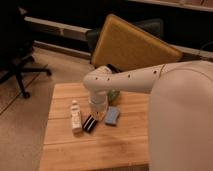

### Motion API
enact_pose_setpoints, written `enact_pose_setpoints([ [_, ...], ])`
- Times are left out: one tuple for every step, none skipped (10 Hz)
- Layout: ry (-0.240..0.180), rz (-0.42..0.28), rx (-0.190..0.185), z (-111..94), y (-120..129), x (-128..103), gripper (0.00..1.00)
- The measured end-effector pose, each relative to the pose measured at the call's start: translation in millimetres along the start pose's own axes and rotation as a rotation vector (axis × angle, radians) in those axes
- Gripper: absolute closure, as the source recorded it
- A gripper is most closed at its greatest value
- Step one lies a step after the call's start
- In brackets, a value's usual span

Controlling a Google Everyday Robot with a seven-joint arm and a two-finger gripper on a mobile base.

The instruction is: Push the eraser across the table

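Observation:
The eraser, a small flat black bar with a pale stripe, lies on the light wooden table near its middle. A small white bottle lies just left of it and a light-blue block just right of it. My gripper points down from the white arm's wrist, right above the far end of the eraser, between the bottle and the block. The gripper's tips are in view.
A green object shows behind the wrist. A chair with a yellow-brown back stands behind the table. A black office chair stands on the floor at the left. My white arm covers the table's right side.

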Motion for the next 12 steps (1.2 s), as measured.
enact_pose_setpoints([
  [0.040,0.002,-0.007,17,0,-4,1.00],
  [0.059,0.000,-0.020,26,4,-8,1.00],
  [0.075,-0.006,-0.037,33,9,-13,1.00],
  [0.093,-0.025,-0.064,41,18,-17,1.00],
  [0.121,-0.063,-0.076,50,30,-15,1.00],
  [0.130,-0.076,-0.082,52,35,-13,1.00],
  [0.129,-0.074,-0.081,51,34,-14,1.00],
  [0.129,-0.070,-0.080,51,32,-14,1.00],
  [0.128,-0.071,-0.076,51,31,-14,1.00],
  [0.131,-0.072,-0.059,50,29,-11,1.00],
  [0.140,-0.071,-0.021,50,26,-6,1.00],
  [0.146,-0.070,0.009,51,26,-2,1.00],
])
